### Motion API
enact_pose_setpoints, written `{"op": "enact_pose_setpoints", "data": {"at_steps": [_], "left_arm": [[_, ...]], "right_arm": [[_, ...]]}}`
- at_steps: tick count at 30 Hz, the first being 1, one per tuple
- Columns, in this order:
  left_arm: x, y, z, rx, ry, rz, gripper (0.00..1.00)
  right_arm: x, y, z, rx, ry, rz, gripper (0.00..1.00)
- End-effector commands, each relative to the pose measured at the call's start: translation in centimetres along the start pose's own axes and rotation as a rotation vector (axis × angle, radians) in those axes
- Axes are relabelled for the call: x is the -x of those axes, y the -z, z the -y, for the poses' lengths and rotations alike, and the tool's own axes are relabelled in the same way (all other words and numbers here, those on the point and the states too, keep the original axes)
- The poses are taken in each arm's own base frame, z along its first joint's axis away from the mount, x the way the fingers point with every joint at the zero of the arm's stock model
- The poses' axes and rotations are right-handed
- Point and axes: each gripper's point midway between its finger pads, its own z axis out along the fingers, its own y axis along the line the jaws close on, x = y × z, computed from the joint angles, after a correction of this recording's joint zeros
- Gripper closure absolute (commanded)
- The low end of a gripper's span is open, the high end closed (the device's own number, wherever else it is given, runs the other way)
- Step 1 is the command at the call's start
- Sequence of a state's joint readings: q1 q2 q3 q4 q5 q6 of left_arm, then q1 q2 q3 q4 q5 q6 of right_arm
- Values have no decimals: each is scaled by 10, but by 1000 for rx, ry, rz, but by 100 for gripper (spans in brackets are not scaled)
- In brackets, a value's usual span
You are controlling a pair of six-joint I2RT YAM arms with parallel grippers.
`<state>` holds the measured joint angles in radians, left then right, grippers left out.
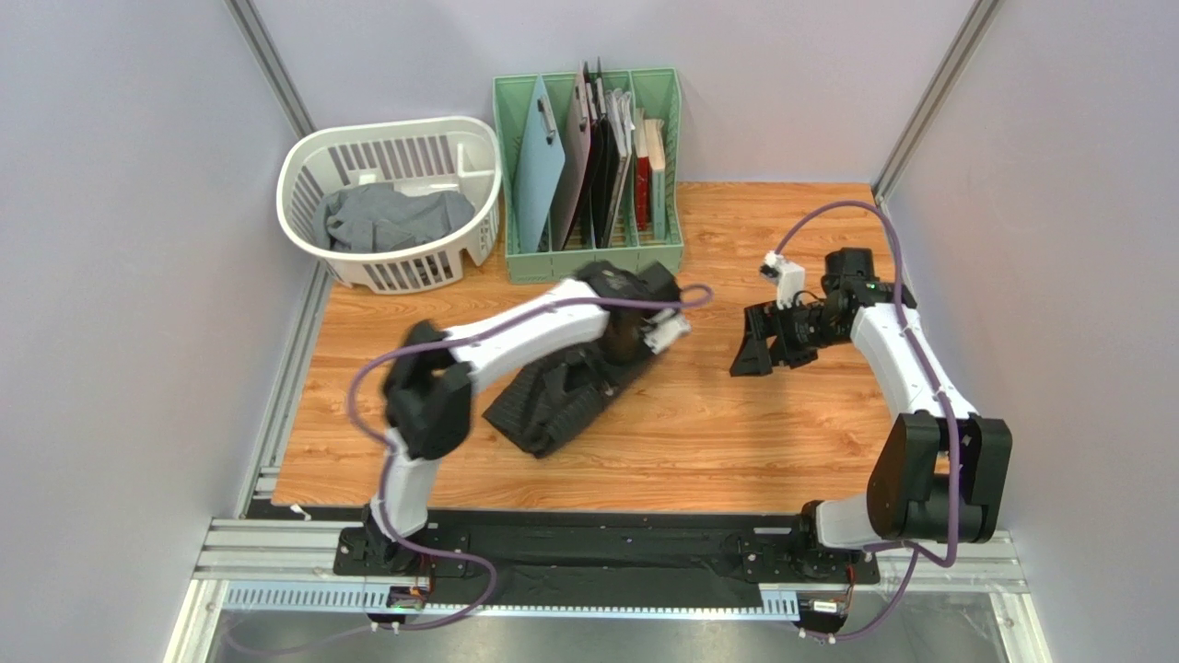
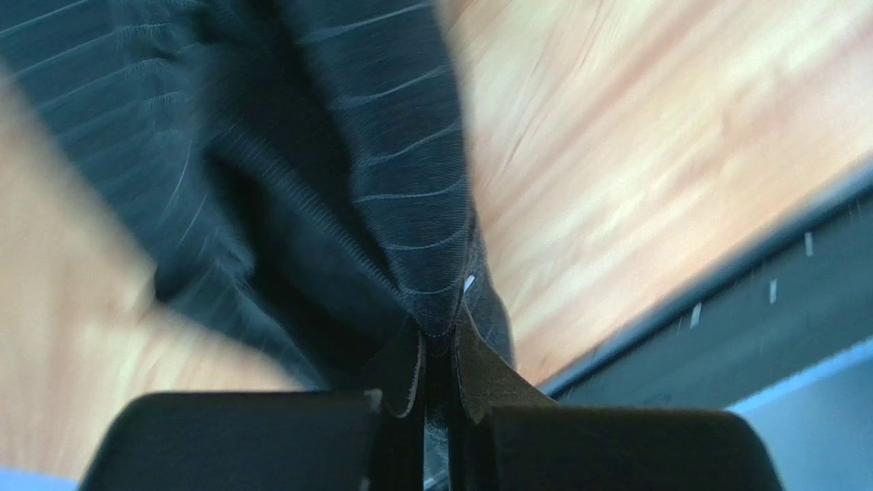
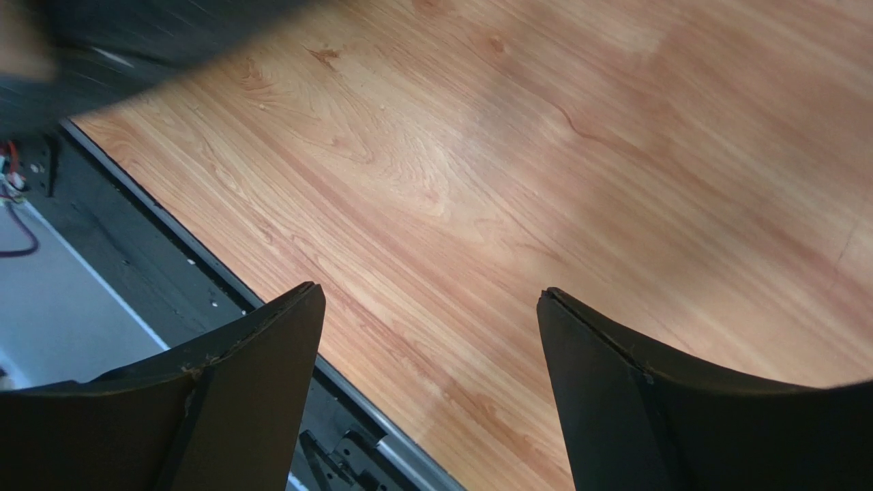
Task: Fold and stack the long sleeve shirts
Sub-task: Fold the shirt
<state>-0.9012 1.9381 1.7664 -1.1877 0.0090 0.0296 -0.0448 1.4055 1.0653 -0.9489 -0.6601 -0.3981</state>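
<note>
Wood-grain table (image 1: 720, 442) between pale grey walls (image 1: 125, 276) bears a black pinstriped shirt (image 1: 547, 408)

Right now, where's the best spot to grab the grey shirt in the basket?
Probably the bunched-up fold on top of the grey shirt, coming straight down from above. The walls of the white basket ring it, so a sideways reach looks blocked.

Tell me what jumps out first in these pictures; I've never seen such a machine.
Near the table's middle, the left gripper is pinched shut on a crumpled black pinstriped shirt, the rest of which lies on the wooden table. To its right, the right gripper hangs open over bare wood, holding nothing. At the far left corner, a grey shirt lies heaped in a white laundry basket.
</note>
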Motion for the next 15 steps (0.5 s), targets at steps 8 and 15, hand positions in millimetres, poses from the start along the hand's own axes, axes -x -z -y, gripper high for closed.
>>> {"op": "enact_pose_setpoints", "data": {"at_steps": [8,15], "left_arm": [[84,-46,72,-13,-44,90,71],[96,59,93,-254,-238,391,11]], "right_arm": [[-13,14,-2,131,-292,2,18],[-9,-2,4,212,-527,-34,21]]}}
